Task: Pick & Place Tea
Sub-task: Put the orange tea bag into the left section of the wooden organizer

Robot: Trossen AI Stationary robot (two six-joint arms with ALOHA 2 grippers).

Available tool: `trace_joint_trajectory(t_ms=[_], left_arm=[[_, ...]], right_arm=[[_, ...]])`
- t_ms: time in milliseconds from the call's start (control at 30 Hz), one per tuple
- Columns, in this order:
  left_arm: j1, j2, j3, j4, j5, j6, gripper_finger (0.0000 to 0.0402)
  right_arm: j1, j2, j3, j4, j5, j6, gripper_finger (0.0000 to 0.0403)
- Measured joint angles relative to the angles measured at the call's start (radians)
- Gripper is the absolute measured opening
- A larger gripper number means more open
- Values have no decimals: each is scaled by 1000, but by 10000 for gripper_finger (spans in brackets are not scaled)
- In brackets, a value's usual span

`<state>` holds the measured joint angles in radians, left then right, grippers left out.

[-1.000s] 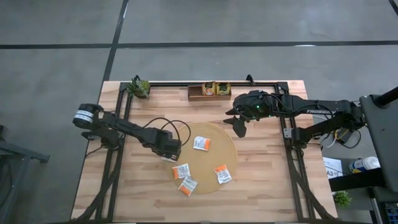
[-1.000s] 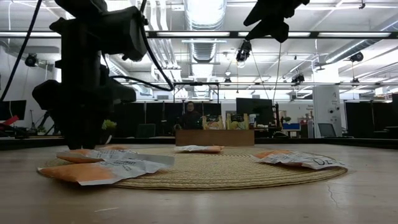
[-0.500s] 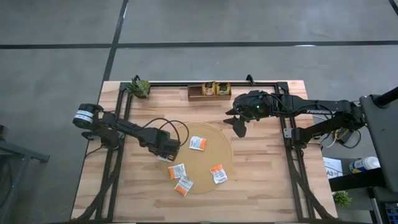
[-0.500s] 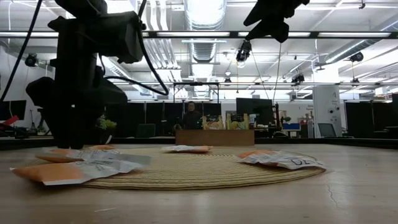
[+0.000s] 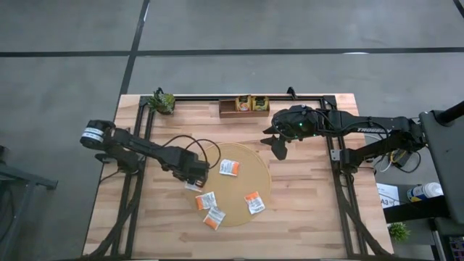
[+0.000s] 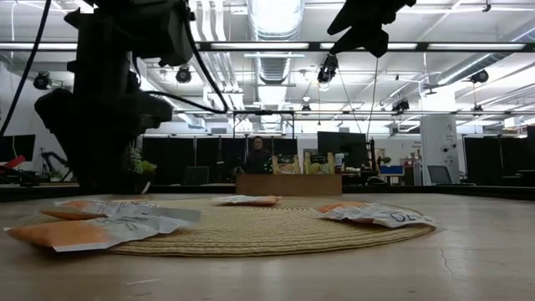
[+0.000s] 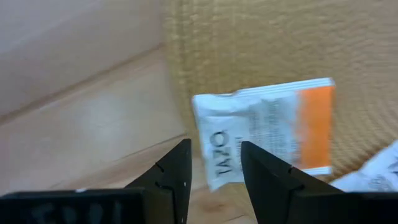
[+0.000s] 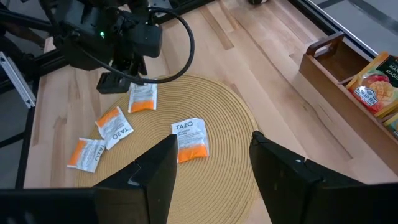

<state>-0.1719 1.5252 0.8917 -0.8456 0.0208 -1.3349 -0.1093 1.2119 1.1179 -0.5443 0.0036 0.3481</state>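
We see the mat [image 5: 233, 183] has slid left with its tea bags [image 5: 230, 167]. Our left pincer [image 7: 214, 163], fingers apart, sits over one bag [image 7: 267, 132] at the mat's edge. Our right pincer [image 8: 211, 160], apart, waits near the tray [image 5: 243, 106].

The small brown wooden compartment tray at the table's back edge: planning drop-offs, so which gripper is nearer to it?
Right. The right gripper hangs open just in front of the tray, to its right; the left gripper is down at the round woven mat's left edge.
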Motion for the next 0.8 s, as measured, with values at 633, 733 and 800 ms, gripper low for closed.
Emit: trace_joint_trajectory(t_ms=[633, 733, 800], left_arm=[[-19, 7, -24, 33, -8, -55, 132], [-22, 15, -31, 32, -8, -55, 132], [-23, 21, -31, 36, -9, -54, 132]], right_arm=[[0, 0, 0, -2, 0, -2, 196], [0, 0, 0, -2, 0, -8, 196], [0, 0, 0, -3, 0, -11, 196]])
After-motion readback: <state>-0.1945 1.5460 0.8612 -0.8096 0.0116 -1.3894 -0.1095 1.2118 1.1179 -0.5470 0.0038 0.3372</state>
